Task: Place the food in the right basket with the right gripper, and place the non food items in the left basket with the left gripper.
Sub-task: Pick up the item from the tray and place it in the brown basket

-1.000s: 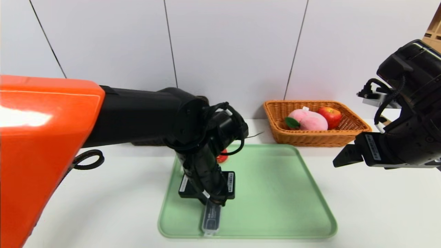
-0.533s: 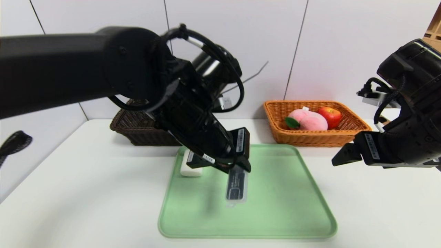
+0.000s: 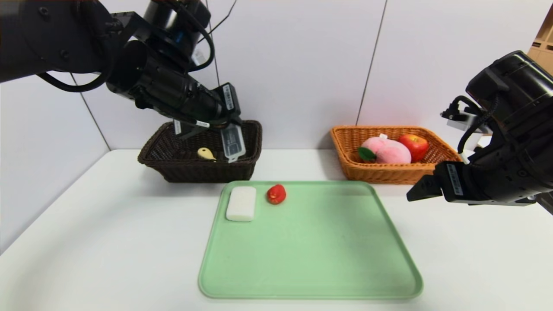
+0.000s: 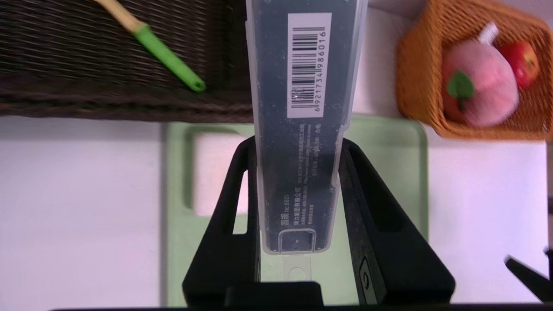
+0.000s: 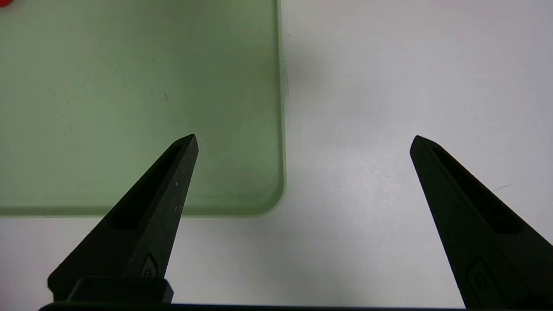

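Observation:
My left gripper (image 3: pixel 228 125) is shut on the slim grey case (image 3: pixel 233 142) with a barcode label (image 4: pixel 304 65) and holds it above the dark brown left basket (image 3: pixel 194 170). The yellow spoon (image 3: pixel 206 153) with a green handle (image 4: pixel 166 56) lies in that basket. The white block (image 3: pixel 241 203) and the small red strawberry-like fruit (image 3: pixel 276 194) lie on the green tray (image 3: pixel 345 259). The pink peach (image 3: pixel 386 151) and the apple (image 3: pixel 414 144) lie in the orange-tan right basket (image 3: pixel 384 172). My right gripper (image 5: pixel 302 140) is open and empty, low over the table beside the tray's right edge.
The white table (image 3: pixel 108 242) carries the tray in the middle and both baskets at the back against a white panelled wall. A cardboard box corner (image 3: pixel 543 41) shows at the far right.
My left gripper has lifted the grey case off the tray and carried it up and back-left over the dark basket, uncovering the white block and the red fruit. The right arm shifted very slightly.

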